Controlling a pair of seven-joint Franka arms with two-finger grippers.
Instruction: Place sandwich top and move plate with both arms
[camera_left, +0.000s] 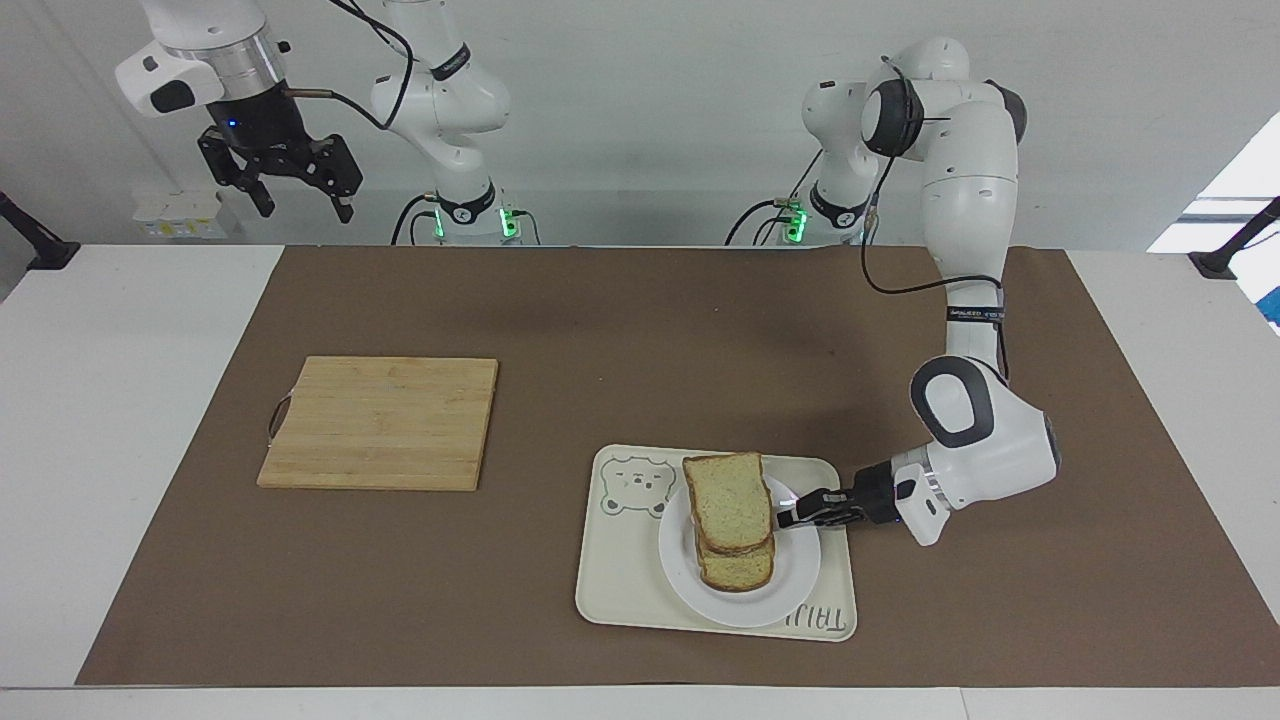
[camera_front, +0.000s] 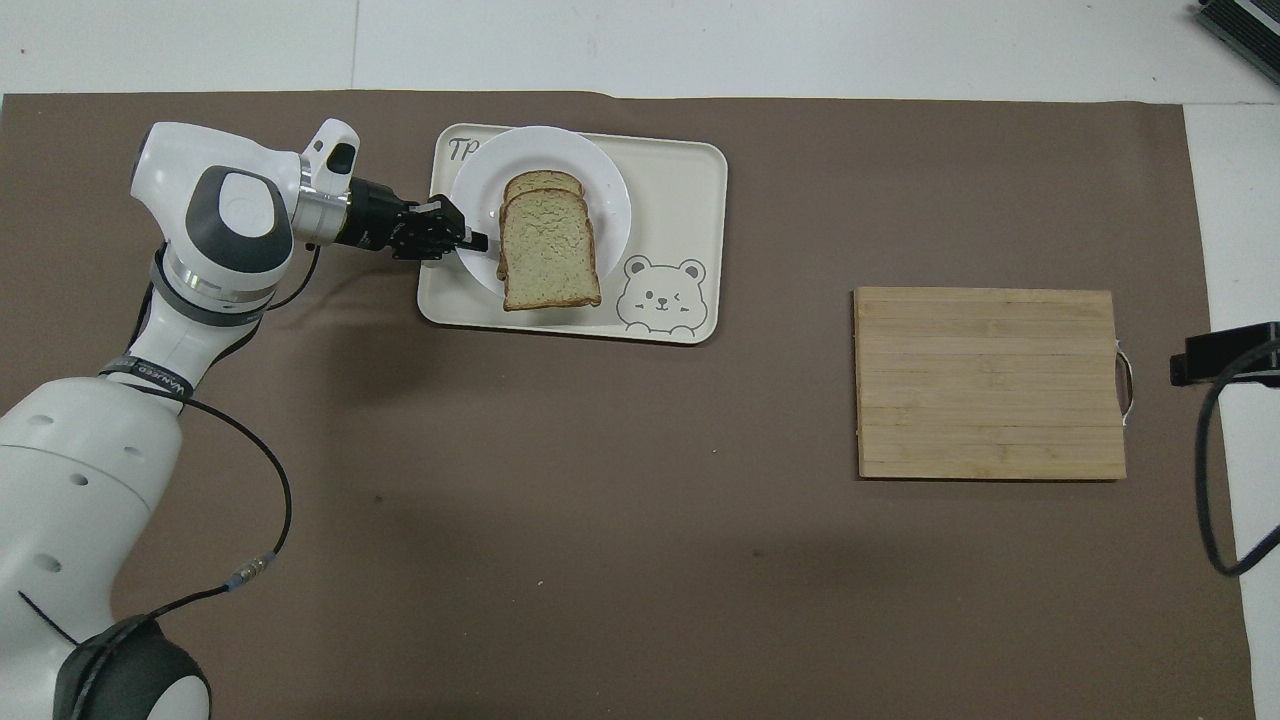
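Jaws of my left gripper sit level at the rim of the plate on the tray, whether gripping or parting I cannot tell, sandwich top just inboard, while my right gripper waits wide open, well apart.

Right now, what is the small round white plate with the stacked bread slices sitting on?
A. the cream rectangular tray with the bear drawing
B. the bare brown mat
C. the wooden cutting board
A: the small round white plate rests on the cream rectangular tray with the bear drawing; the wooden cutting board is bare.

White table, brown mat, pale wall
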